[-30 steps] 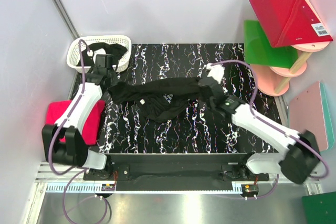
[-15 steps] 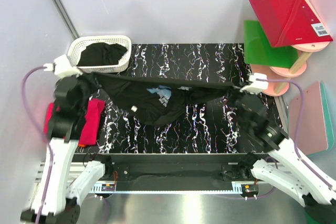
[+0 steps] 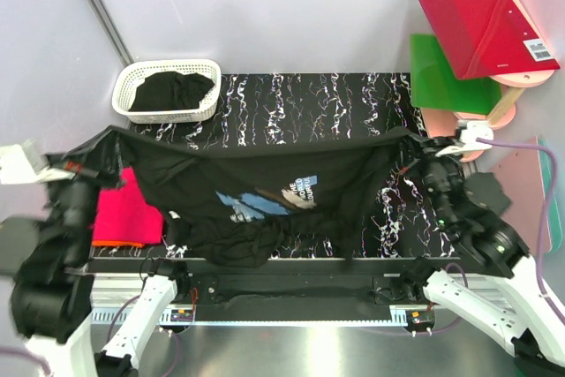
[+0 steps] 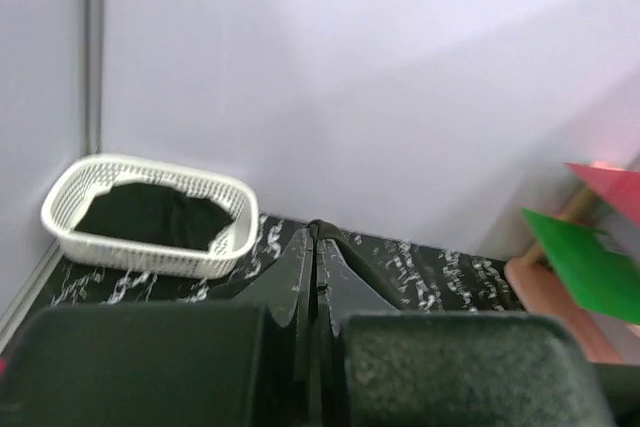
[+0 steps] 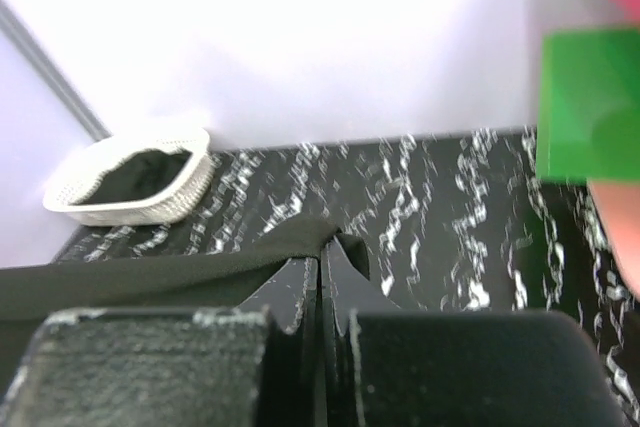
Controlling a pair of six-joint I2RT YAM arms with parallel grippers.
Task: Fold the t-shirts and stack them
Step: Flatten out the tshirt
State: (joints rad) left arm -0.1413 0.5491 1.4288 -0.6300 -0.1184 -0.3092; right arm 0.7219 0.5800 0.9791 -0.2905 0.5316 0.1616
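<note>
The black printed t-shirt [image 3: 265, 192] hangs stretched between both arms, one upper corner clamped in the left gripper [image 4: 316, 245], the other in the right gripper [image 5: 322, 255].

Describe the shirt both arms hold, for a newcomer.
Over the black marbled table, a black t-shirt hangs stretched between the left gripper and right gripper. Unlike the dark cloth in the white basket and the folded pink shirt, it shows a blue-and-white print.
</note>
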